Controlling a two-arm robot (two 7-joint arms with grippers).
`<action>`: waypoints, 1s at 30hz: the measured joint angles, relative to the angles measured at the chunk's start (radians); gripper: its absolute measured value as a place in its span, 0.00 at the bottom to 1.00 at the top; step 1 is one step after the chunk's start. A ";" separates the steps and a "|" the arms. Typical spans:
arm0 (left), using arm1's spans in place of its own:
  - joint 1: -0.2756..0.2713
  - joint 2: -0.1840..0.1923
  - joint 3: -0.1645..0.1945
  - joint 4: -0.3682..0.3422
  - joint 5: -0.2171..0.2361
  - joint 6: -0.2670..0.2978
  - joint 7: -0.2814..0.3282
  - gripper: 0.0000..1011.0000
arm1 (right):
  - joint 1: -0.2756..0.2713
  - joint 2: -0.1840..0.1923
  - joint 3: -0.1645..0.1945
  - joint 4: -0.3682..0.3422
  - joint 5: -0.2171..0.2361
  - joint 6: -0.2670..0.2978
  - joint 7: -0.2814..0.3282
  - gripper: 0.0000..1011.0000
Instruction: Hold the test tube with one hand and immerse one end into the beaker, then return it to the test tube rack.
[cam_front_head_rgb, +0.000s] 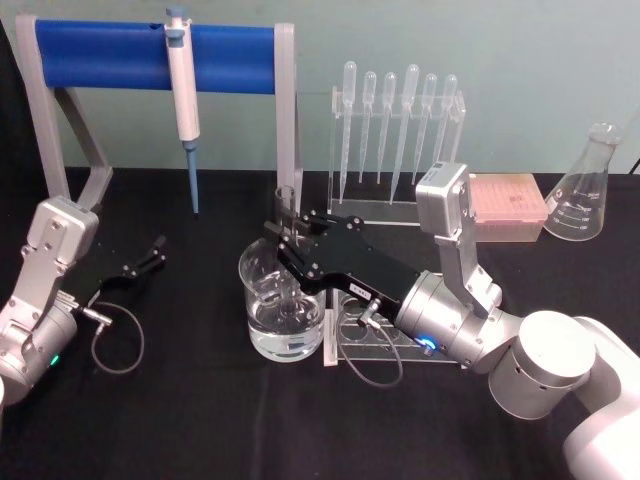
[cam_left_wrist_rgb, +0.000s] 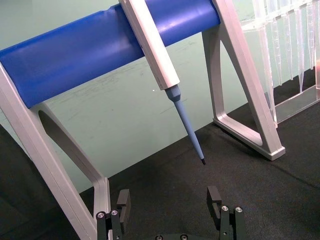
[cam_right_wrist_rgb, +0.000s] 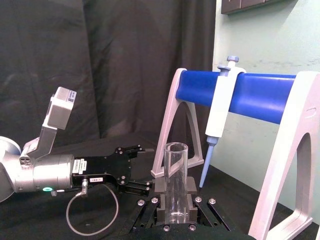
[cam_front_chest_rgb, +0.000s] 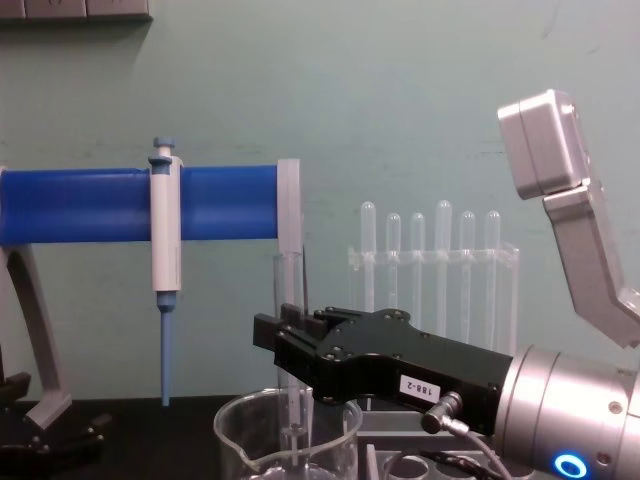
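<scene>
The test tube (cam_front_head_rgb: 286, 205) stands upright with my right gripper (cam_front_head_rgb: 283, 246) shut on its middle. Its rounded lower end reaches down inside the beaker (cam_front_head_rgb: 262, 318), a wide clear glass with water in the bottom, near the table's centre. The chest view shows the test tube (cam_front_chest_rgb: 289, 285) rising above the black right gripper (cam_front_chest_rgb: 283, 340) and dipping into the beaker (cam_front_chest_rgb: 240, 440). Seen from the right wrist, the test tube (cam_right_wrist_rgb: 175, 170) sits clamped between the fingers (cam_right_wrist_rgb: 191, 186). My left gripper (cam_front_head_rgb: 146, 262) is held open above the table at the left, and the left gripper (cam_left_wrist_rgb: 169, 202) holds nothing.
A white-and-blue pipettor (cam_front_head_rgb: 182, 90) hangs from the blue-barred stand (cam_front_head_rgb: 100, 42) at the back left. A rack of plastic pipettes (cam_front_head_rgb: 395, 130), a pink box (cam_front_head_rgb: 508, 200) and a conical flask (cam_front_head_rgb: 590, 190) line the back right. A clear tube rack (cam_front_head_rgb: 350, 345) sits under my right wrist.
</scene>
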 joint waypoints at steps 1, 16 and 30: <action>0.000 0.000 0.000 0.000 0.000 0.000 0.000 0.99 | 0.000 0.000 0.000 0.000 0.000 0.000 0.000 0.22; 0.000 0.000 0.000 0.000 0.000 0.000 0.000 0.99 | 0.000 0.000 0.000 0.000 0.000 0.000 0.000 0.22; 0.000 0.000 0.000 0.000 0.000 0.000 0.000 0.99 | 0.000 0.000 0.000 0.000 0.000 0.000 0.000 0.22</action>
